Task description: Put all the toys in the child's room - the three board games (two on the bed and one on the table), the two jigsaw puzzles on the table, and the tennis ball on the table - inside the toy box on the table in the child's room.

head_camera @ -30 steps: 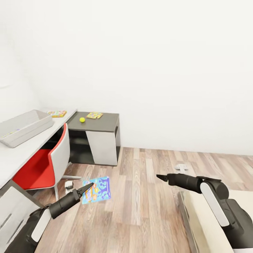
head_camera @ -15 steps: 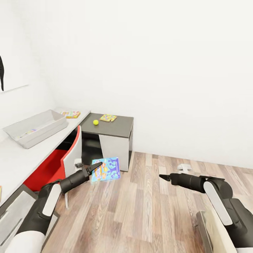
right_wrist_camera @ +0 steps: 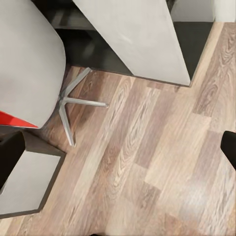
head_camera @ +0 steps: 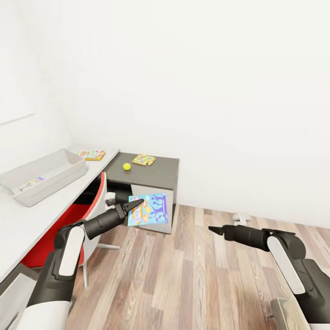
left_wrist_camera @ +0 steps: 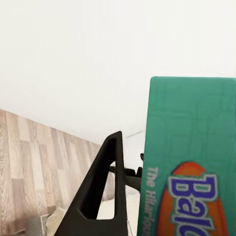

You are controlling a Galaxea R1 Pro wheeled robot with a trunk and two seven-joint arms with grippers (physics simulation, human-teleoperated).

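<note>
1 board game (head_camera: 149, 209), the blue one with big figures, is pinched by an edge in the left gripper (head_camera: 134, 206) and held out in front of the robot, upright and clear of the red chair (head_camera: 89, 208); in the left wrist view its green edge (left_wrist_camera: 189, 162) sits right against the dark finger (left_wrist_camera: 101, 191). Carrying it high like this likely keeps it free of the chair and table (head_camera: 151, 172) on the way to the toy box (head_camera: 43, 176), which sits on the light grey wing, near the left arm but not yet under the game. Inside the tub I count 1 flat item, too small to name. On the table there are 2 flat colourful squares: 1 (head_camera: 144, 159) on the dark wing and 1 (head_camera: 91, 155) on the light wing beyond the tub, plus 1 tennis ball (head_camera: 127, 167) just beside the first. The right gripper (head_camera: 219, 230) hangs over bare wood floor (right_wrist_camera: 147, 147) with nothing in it, its fingers spread wide open.
</note>
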